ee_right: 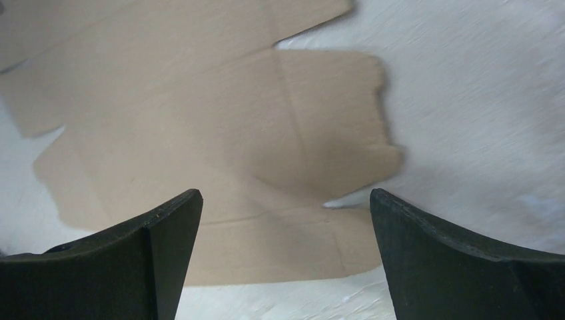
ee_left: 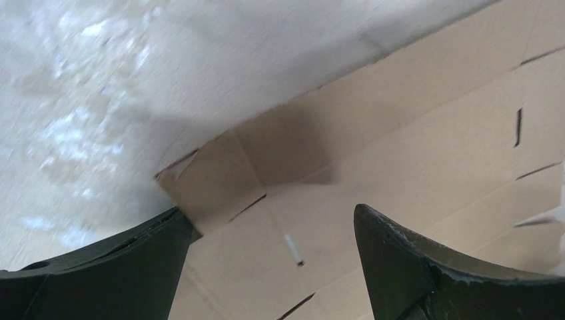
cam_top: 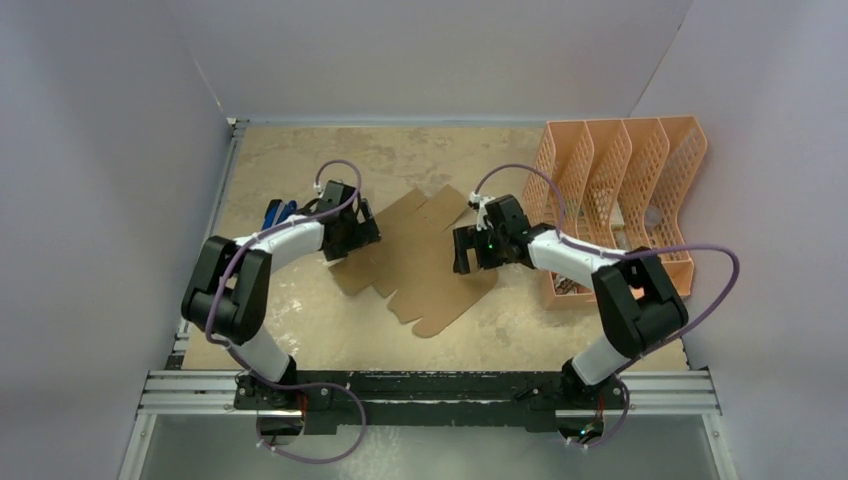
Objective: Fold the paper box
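Observation:
The paper box (cam_top: 420, 262) is a flat brown die-cut sheet with flaps and rounded tabs, lying in the middle of the table. My left gripper (cam_top: 362, 237) hovers at its left edge, open. In the left wrist view the sheet (ee_left: 400, 133) fills the right side. Its slits show, and a small corner flap (ee_left: 213, 177) lies by the left finger (ee_left: 120, 267). Nothing is between the fingers of the left gripper (ee_left: 270, 210). My right gripper (cam_top: 466, 250) is over the sheet's right side, open. In the right wrist view, the right gripper (ee_right: 285, 193) is low above a rounded flap (ee_right: 326, 113), empty.
A peach-orange perforated file organizer (cam_top: 620, 190) stands at the back right, close behind the right arm. A small blue object (cam_top: 277, 212) lies beside the left arm's wrist. White walls enclose the table on three sides; the metal rail (cam_top: 430, 392) runs along the near edge.

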